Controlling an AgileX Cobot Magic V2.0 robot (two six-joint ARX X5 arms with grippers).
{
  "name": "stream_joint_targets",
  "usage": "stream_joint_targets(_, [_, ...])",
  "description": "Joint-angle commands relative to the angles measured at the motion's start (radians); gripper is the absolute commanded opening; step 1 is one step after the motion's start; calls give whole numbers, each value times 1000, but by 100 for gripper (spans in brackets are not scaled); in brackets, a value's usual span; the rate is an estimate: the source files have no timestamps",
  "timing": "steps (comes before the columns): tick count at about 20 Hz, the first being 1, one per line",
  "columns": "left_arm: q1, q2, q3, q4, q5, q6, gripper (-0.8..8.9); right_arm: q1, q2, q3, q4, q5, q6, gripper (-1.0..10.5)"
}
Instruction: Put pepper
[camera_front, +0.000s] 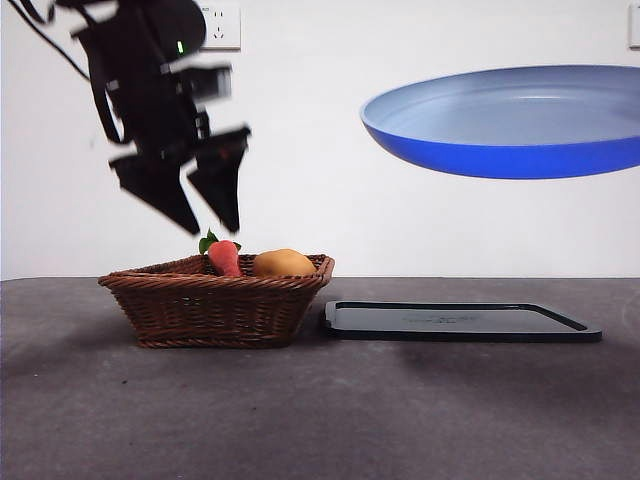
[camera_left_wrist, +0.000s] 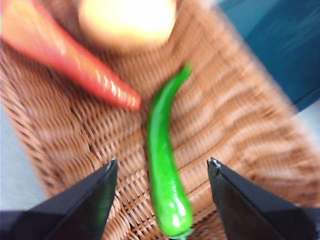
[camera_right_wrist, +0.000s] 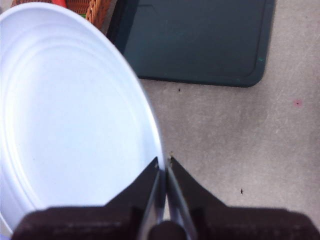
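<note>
The long glossy green pepper (camera_left_wrist: 165, 165) lies on the floor of the wicker basket (camera_front: 215, 300), beside a red-orange carrot-like piece (camera_left_wrist: 75, 60) and a rounded orange-yellow fruit (camera_left_wrist: 127, 20). In the front view the pepper is hidden by the basket wall. My left gripper (camera_left_wrist: 162, 172) is open, hanging above the basket with its jaws either side of the pepper; it shows in the front view (camera_front: 205, 205) too. My right gripper (camera_right_wrist: 164, 162) is shut on the rim of a blue plate (camera_front: 510, 120), held in the air above the black tray (camera_front: 460, 322).
The carrot-like piece (camera_front: 224, 257) and the fruit (camera_front: 283, 263) stick up above the basket rim. The flat black tray lies on the grey table just right of the basket. A white wall with a socket (camera_front: 220, 25) stands behind.
</note>
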Motion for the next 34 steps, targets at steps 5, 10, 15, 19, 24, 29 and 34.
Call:
stream_joint_targets(5, [-10,137,21,23,-32,30,318,1,3,20,12,-4,17,6])
stream_joint_targets(10, [-13,183,21,37,-32,30,318,1,5,20,13,-3,17,6])
stream_joint_targets(15, [-24,183,21,28,-32,30,229,1,5,20,13,-3,16,6])
stream_joint_targets(19, [-32,183,21,8,-29,28,175,1,5,20,14,-3,16,6])
stream_joint_targets(24, [-34,180,22,7,-28,18,136,1,5,20,14,-3,13,6])
stream_joint_targets(29, [-34,166,68,-55,-28,-2,136,1,5,20,14,-2,13,6])
stream_joint_targets(34, [-37,93,153,-151,-1,-2,135,1,27,20,14,1,18,6])
